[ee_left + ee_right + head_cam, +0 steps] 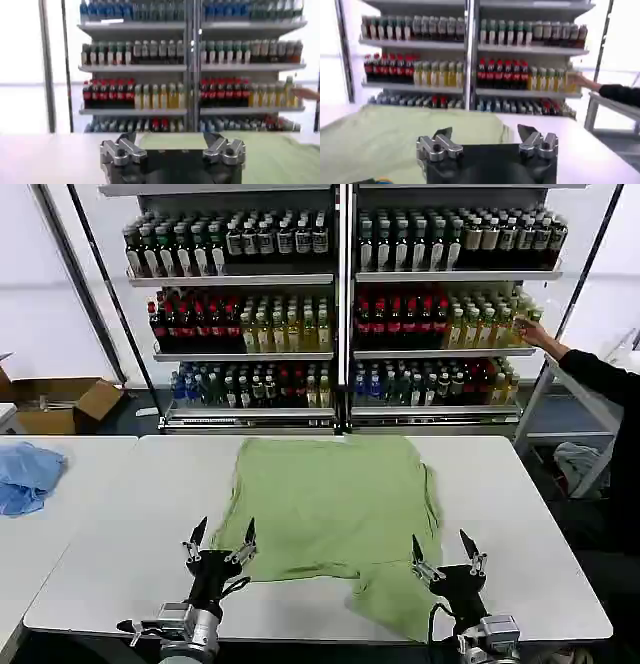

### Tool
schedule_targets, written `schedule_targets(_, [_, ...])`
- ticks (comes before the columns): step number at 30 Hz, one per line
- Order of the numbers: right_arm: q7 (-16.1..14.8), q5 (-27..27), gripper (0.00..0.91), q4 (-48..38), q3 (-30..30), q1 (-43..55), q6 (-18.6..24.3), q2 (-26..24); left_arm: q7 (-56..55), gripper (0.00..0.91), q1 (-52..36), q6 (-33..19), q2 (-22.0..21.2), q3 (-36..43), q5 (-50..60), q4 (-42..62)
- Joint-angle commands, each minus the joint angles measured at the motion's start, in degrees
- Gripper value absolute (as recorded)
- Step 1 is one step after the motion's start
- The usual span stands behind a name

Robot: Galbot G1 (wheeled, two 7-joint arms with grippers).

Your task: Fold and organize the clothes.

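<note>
The light green shirt (335,509) lies spread on the white table (120,554), back side up, with a fold of cloth hanging toward the near edge at the right. My left gripper (221,536) stands open just off the shirt's near left corner, holding nothing. My right gripper (446,551) stands open at the shirt's near right part, also holding nothing. In the left wrist view the green cloth (260,155) stretches ahead of the open left gripper (172,140). In the right wrist view the shirt (385,140) lies in front of the open right gripper (485,136).
A light blue cloth (25,474) lies at the table's far left. Shelves of bottles (340,304) stand behind the table. A person's arm (590,369) reaches to the shelf at the right. A cardboard box (60,404) sits on the floor at the left.
</note>
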Motion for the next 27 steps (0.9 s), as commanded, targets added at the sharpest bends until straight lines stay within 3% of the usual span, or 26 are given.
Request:
schedule_targets(1, [0.6,0.0,0.907,1.9,-0.7,-7.8,-6.1,-0.3,0.2,0.907,1.7,16.7,4.4,-1.9,-3.5,-1.0])
schedule_targets(5, [0.9,-0.1,0.907,1.5,-1.5,-9.7,-6.1,0.4,0.3,0.907,0.9,19.2,6.0,-1.8,-3.8,0.8])
schedule_targets(21, [1.3,-0.8,0.907,-6.1,-4.2,-3.9,-4.2,3.4,-1.6,0.907,-4.7,19.2,6.8,-0.9,-4.7,11.0])
schedule_targets(22, [1.1,-0.8,0.796,-6.2,-4.5,-3.8,-4.2,3.5,-1.6,0.907,-4.8,19.2,6.9,-0.8,-4.7,11.2])
schedule_targets(23, [1.1,-0.8,0.796,-6.3,-4.7,-3.7,-4.1,3.6,-1.6,0.877,-4.9,19.2,6.9,-0.7,-4.7,11.5])
schedule_targets(24, [0.8,-0.6,0.322,-6.6,-5.0,-3.6,-4.1,3.7,-1.6,0.756,-5.1,19.2,6.8,-0.5,-4.5,12.0])
schedule_targets(25, [0.7,-0.4,0.040,-6.7,-5.2,-3.4,-4.1,3.7,-1.7,0.534,-5.2,19.2,6.8,-0.4,-4.5,12.2])
schedule_targets(26, [0.6,-0.1,0.000,-7.0,-5.3,-3.3,-4.1,3.8,-1.7,0.393,-5.3,19.2,6.8,-0.4,-4.5,12.5])
schedule_targets(27, [0.6,0.0,0.000,-7.4,-5.5,-3.0,-4.1,3.8,-1.7,0.393,-5.3,19.2,6.7,-0.4,-4.6,12.7])
